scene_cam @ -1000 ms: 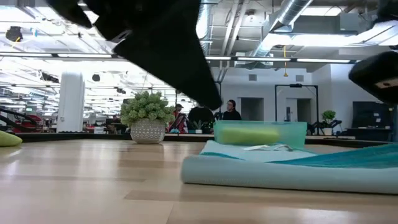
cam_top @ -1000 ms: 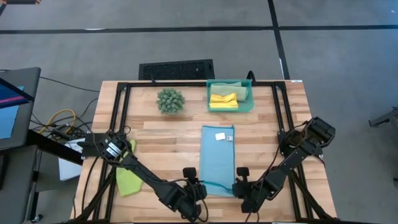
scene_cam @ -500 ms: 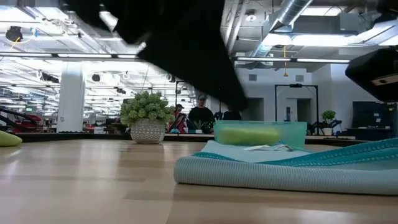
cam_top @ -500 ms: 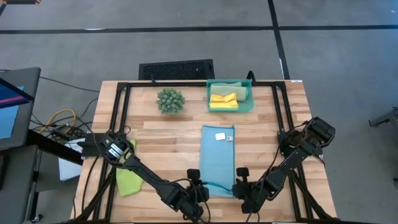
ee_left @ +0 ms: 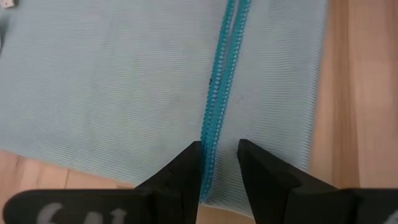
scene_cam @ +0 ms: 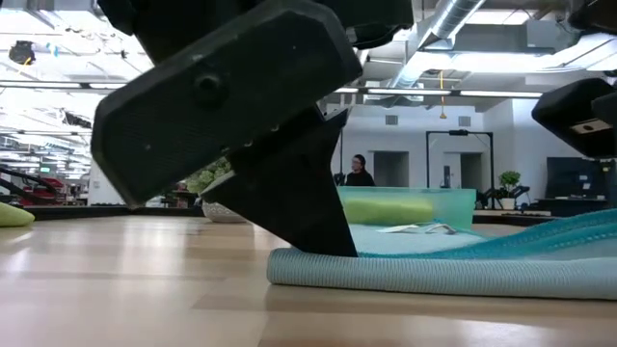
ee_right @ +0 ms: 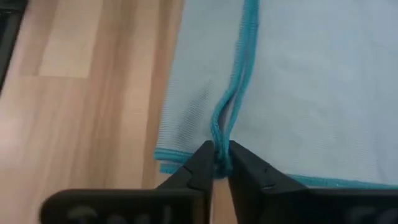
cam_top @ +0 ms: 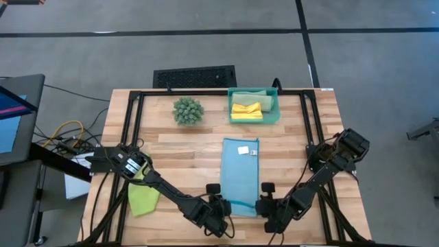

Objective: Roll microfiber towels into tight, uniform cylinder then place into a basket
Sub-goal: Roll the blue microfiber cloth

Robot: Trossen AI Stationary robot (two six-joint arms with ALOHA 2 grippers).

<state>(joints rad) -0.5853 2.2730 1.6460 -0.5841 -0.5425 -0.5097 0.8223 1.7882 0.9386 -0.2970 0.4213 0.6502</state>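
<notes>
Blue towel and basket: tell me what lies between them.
High view: only bare wood table separates the blue towel from the basket. The towel's white tag sits on its end toward the basket.

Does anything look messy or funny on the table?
One thing: the lime green towel lies crumpled at the table's left edge, partly under the left arm. The light blue towel lies folded straight.

Ribbed cloth blue towel (cam_top: 239,175), seemingly matt wood table (cam_top: 178,147)
</notes>
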